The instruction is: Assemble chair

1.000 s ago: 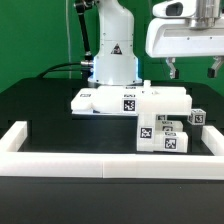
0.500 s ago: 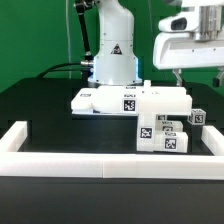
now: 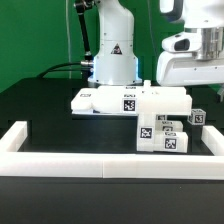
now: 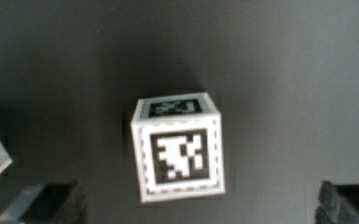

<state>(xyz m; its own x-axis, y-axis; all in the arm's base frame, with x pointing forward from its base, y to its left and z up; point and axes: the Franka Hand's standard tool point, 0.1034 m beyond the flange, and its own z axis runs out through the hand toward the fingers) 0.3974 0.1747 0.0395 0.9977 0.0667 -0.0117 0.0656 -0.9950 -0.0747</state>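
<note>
- One white border rail (image 3: 14, 137) is what you meet first at the exterior view's left; it turns the corner and runs along the front edge of the black table (image 3: 50, 112).
- Moving right, you see the arm's white base (image 3: 112, 50) standing at the back of the table, near the middle.
- Just in front of that base lies the marker board (image 3: 92, 100), flat on the table with its tags facing up.
- Touching the marker board's right-hand side is the cluster of chair parts (image 3: 160, 102). A broad white slab sits on top, and lower tagged pieces (image 3: 160, 138) are stacked in front of it, all resting on the table right of centre.
- Just to the right of that cluster hangs the gripper (image 3: 191, 88), low over the table and holding nothing.
- At the far right you find a small block (image 3: 198, 117) with a tag, standing on the table just beside the cluster.
- From the wrist view you look down on that small block (image 4: 176, 150), upright on the dark surface. The fingertips (image 4: 44, 206) are spread wide on either side, well clear of it, so the gripper (image 4: 194, 206) is open and touches nothing.
</note>
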